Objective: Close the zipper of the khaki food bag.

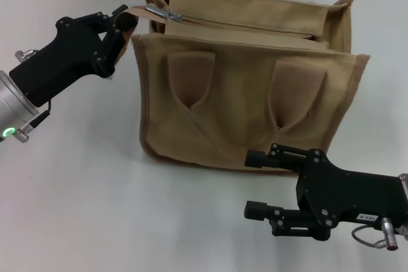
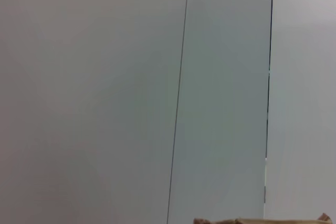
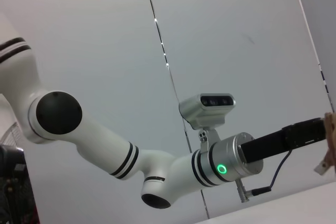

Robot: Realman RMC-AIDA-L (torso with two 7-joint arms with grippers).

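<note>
The khaki food bag stands on the white table, its one looped handle hanging down the near side. The zipper runs along the top panel, and its silver pull tab lies at the bag's left end. My left gripper is at the bag's top left corner, shut on the fabric end tab just left of the pull. My right gripper is open and empty, low over the table in front of the bag's right half. A sliver of the bag shows in the left wrist view.
The white table spreads to the left and front of the bag. A grey panelled wall stands behind. The right wrist view shows my left arm and a bit of the bag's edge.
</note>
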